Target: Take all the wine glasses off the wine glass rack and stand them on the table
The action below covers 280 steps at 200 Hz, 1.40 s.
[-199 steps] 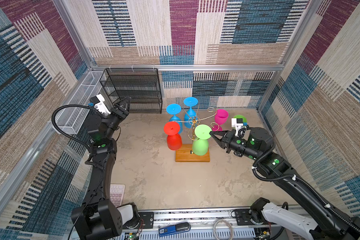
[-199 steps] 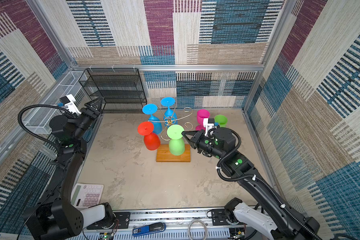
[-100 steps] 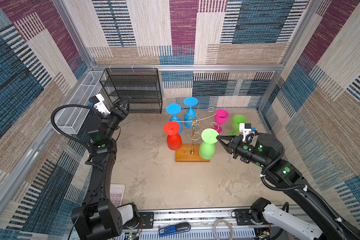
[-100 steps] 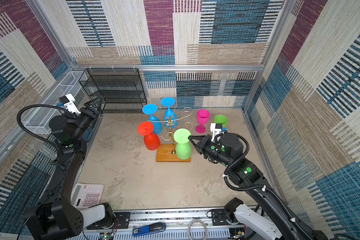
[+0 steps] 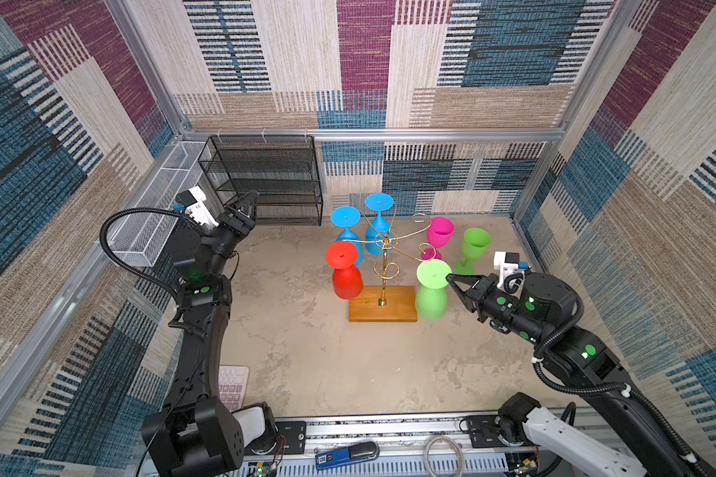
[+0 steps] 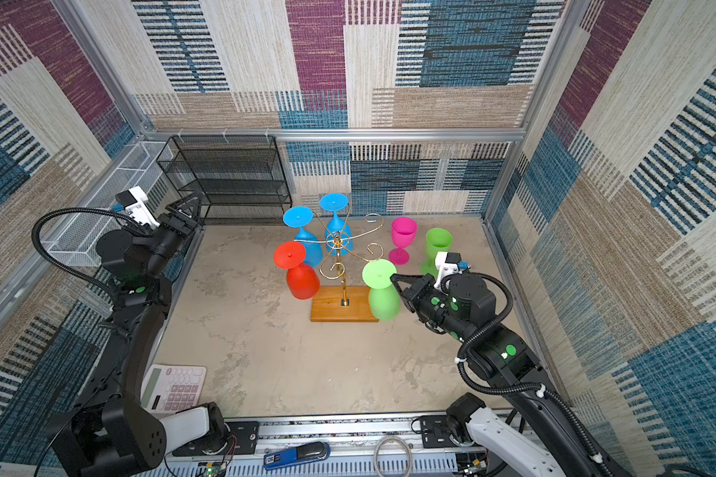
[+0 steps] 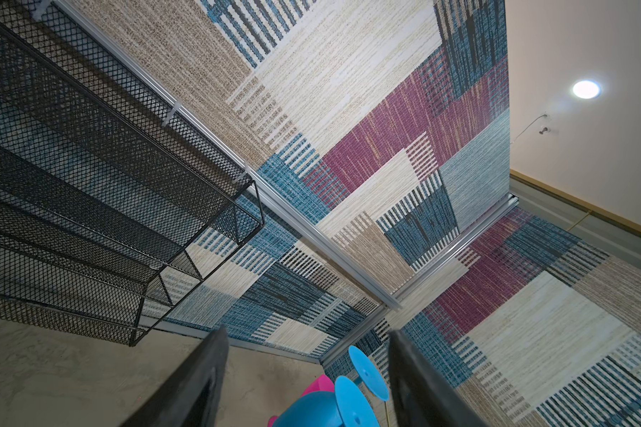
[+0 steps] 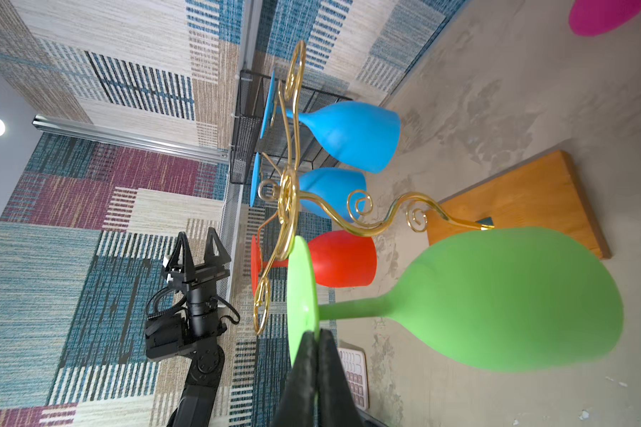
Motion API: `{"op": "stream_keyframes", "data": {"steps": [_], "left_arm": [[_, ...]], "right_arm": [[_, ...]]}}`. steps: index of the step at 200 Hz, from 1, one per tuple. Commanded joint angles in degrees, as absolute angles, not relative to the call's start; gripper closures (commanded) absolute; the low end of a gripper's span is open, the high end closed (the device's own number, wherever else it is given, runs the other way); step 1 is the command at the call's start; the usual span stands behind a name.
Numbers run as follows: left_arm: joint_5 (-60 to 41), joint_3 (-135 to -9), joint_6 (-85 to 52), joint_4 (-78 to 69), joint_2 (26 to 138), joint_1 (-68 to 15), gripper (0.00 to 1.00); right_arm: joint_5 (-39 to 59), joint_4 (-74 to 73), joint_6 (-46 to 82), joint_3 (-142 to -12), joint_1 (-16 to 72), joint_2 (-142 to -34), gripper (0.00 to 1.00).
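right gripper (image 5: 451,277), jaws clamped on the green glass (image 5: 430,299) foot, has pulled it right of the rack (image 5: 383,264). left gripper (image 5: 248,202) unchanged, jaws apart.

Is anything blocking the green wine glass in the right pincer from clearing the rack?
Nothing visible. The right pincer grips the green wine glass by its foot rim; the nearest scroll of the wine glass rack lies beside the foot, not around the stem, and the floor nearby is bare.

Inverted green wine glass (image 6: 383,303) pinched by right hand (image 6: 392,276), beside wine glass rack (image 6: 339,267)
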<state>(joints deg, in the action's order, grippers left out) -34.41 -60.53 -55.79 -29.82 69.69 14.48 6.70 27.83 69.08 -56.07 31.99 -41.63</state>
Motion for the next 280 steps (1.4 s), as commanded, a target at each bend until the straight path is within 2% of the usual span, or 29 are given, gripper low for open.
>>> {"op": "stream_keyframes", "data": {"steps": [1, 49, 126, 191, 232, 280], "left_arm": [[-34.22, -60.82, -56.69, -31.80, 69.39, 14.48, 0.29], [-34.10, -61.26, -56.96, -32.08, 69.61, 14.43, 0.29], [-35.26, -66.07, -59.21, -31.30, 70.51, 14.59, 0.31], [-48.76, -79.26, -59.81, -25.23, 74.22, 13.07, 0.44], [-58.27, -88.56, -61.63, -23.71, 79.36, 7.16, 0.52], [-62.92, -95.67, -60.13, -21.09, 84.52, -2.35, 0.59]], "right_arm": [[3.29, 28.59, 68.01, -56.78, 32.00, -40.59, 1.00], [-1.37, 30.99, 67.28, -57.44, 31.91, -38.41, 1.00], [-14.42, 30.92, 57.01, -64.69, 31.90, -40.30, 1.00], [-18.70, 22.13, 39.67, -75.32, 31.90, -50.48, 1.00], [-16.41, 14.37, 28.32, -81.69, 31.92, -57.47, 1.00], [-5.91, 7.88, 18.19, -88.31, 31.90, -64.80, 1.00]]}}
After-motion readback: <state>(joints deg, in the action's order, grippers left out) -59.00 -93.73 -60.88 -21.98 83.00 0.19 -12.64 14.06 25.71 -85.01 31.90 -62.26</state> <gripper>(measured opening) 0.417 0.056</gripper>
